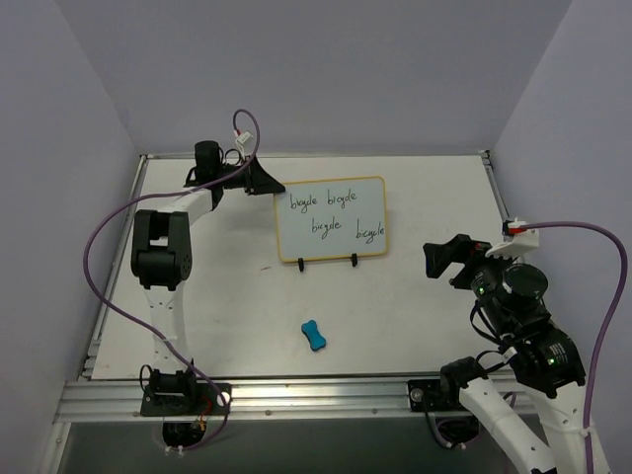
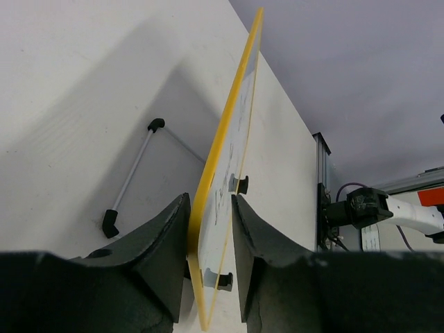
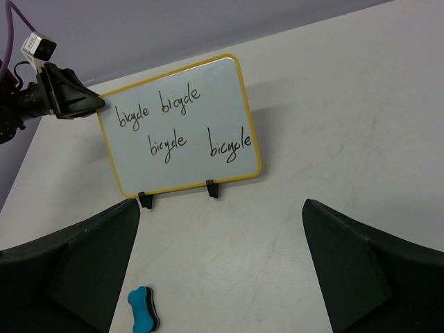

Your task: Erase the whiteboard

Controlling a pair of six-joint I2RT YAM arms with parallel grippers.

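Note:
The whiteboard [image 1: 331,219] stands upright on two black clip feet at the back middle of the table, with "bicycle" written on it several times in black. It also shows in the right wrist view [image 3: 180,125] and edge-on in the left wrist view [image 2: 225,139]. My left gripper [image 1: 265,181] is at its upper left corner, and its jaws [image 2: 210,198] are closing around the yellow rim, one on each face. My right gripper [image 1: 441,259] is open and empty, above the table to the right of the board [image 3: 220,208]. The blue bone-shaped eraser [image 1: 315,336] lies on the table in front of the board [image 3: 143,310].
A thin grey rod with black ends [image 2: 132,173] lies on the table behind the board. The metal table frame [image 1: 296,395] runs along the near edge. Grey walls close in the left, back and right sides.

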